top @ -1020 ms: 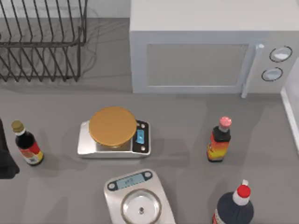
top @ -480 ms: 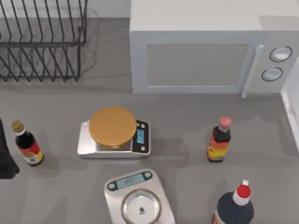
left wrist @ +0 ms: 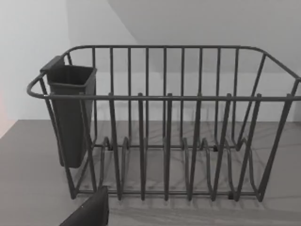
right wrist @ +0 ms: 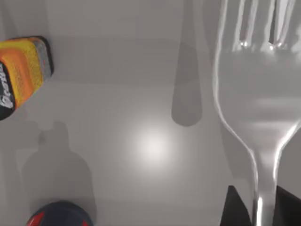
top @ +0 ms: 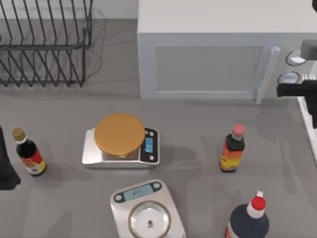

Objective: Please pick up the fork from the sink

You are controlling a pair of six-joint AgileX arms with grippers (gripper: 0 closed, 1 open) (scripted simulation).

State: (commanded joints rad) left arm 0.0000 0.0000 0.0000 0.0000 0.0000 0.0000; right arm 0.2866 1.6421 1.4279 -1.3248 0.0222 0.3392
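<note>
You see the fork (right wrist: 256, 108) close up in the right wrist view, its tines pointing away and its thin handle running down between the two dark fingertips (right wrist: 233, 209) of the right gripper (right wrist: 257, 212) — the fingers are closed on the handle, and the fork hangs in the air above the grey table (top: 198, 129). To the left of it in that view lie the side of the orange-labelled bottle (right wrist: 21, 75) and part of the body of the dark bottle (right wrist: 59, 217).

In the top view the right arm (top: 299, 89) sits at the table's right edge, in front of the microwave's (top: 208, 49) dials, up and to the right of the orange-labelled bottle (top: 233, 148). The dark bottle (top: 250, 220) stands nearer the front edge than that bottle. Left of it are two scales — one with an orange plate (top: 120, 134), one with a steel dish (top: 148, 218).

Your left arm (top: 5, 166) is parked at the table's left edge beside a small brown bottle (top: 27, 151); I cannot tell how its fingers stand. Its wrist camera faces the wire dish rack (left wrist: 164, 141).
</note>
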